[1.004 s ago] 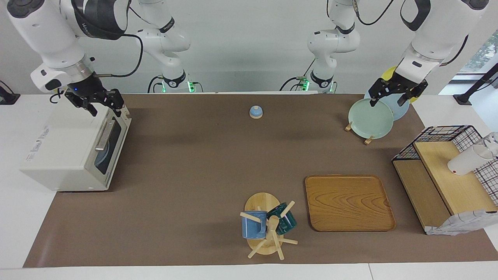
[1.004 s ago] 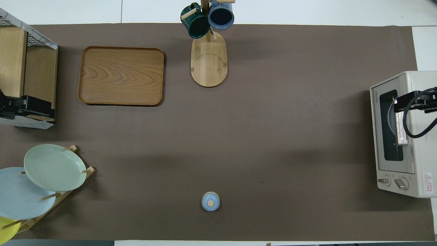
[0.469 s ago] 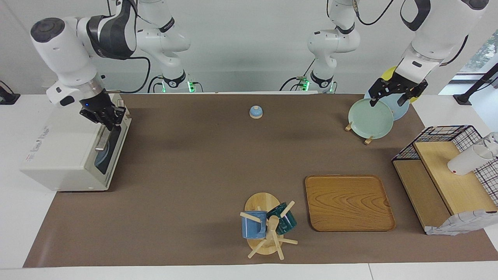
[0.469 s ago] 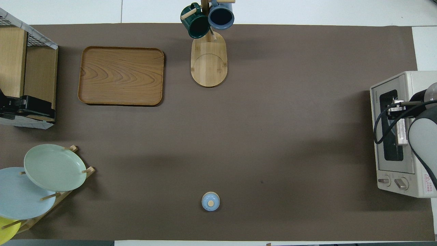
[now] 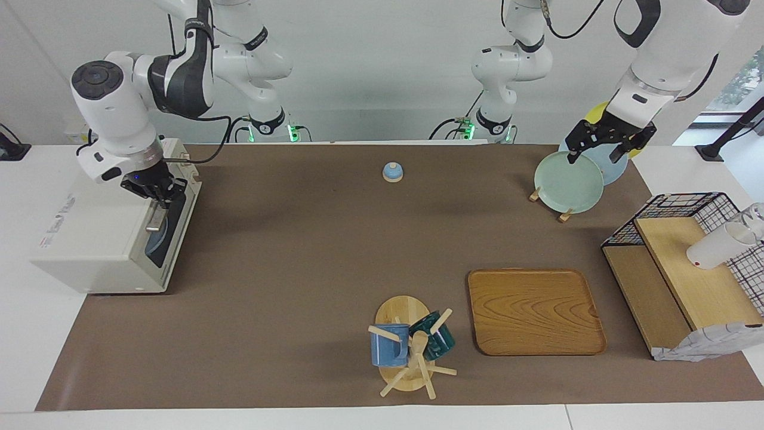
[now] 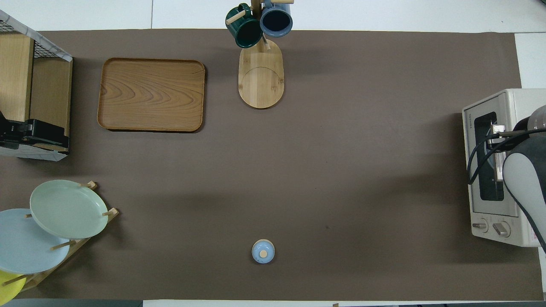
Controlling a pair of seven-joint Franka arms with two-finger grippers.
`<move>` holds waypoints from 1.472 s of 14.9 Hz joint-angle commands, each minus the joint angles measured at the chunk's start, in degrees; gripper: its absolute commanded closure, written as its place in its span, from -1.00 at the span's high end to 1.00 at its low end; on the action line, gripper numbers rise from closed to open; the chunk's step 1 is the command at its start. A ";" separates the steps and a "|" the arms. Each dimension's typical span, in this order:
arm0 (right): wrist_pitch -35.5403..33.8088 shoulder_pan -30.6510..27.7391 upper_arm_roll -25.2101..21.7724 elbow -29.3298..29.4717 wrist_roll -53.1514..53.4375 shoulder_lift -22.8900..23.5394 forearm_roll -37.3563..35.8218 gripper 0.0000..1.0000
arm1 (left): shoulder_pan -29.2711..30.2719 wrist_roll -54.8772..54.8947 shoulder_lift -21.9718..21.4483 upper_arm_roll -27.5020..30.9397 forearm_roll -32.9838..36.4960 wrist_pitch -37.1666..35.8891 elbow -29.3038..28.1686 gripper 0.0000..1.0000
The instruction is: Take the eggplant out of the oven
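Lowered right claw (image 5: 156, 192) now meets closed oven (image 5: 113, 227) handle.

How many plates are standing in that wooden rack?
3, all at the left arm's end of the table: a green plate farthest from the robots, a light blue plate next, and a yellow plate nearest them, only partly visible. More could be hidden.

The oven (image 5: 113, 230) door was shut, its inside dim behind dark glass. The right end effector (image 5: 156, 192) was mostly covered by its arm overhead, grip unreadable.
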 commanded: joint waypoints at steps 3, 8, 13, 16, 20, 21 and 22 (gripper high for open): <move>1.19 -0.90 0.28 -2.08 -3.23 -0.75 -1.21 -1.00 | 0.75 0.46 -0.25 -0.52 0.69 -0.89 0.67 1.00; 2.86 -0.99 0.02 -4.27 -3.23 -1.01 -1.12 -1.00 | 0.75 0.55 -0.25 -0.52 0.69 -0.97 0.67 1.00; 6.81 -0.72 0.01 -6.82 -2.79 -0.75 1.77 -1.00 | 0.75 0.46 -0.25 -0.52 0.69 -0.89 0.67 1.00; 10.06 -0.20 0.19 -8.22 -2.70 0.22 5.37 -1.00 | 0.75 0.46 -0.25 -0.52 0.69 -0.97 0.67 1.00; 14.81 2.52 0.63 -9.55 1.07 2.41 6.96 -1.00 | 0.75 0.55 -0.25 -0.52 0.69 -0.97 0.67 1.00; 15.60 2.70 0.63 -9.55 1.86 3.11 7.05 -1.00 | 0.75 0.55 -0.25 -0.52 0.69 -0.89 0.67 1.00; 16.39 2.70 0.72 -9.81 2.13 3.73 7.14 -1.00 | 0.75 0.46 -0.25 -0.52 0.69 -0.97 0.67 1.00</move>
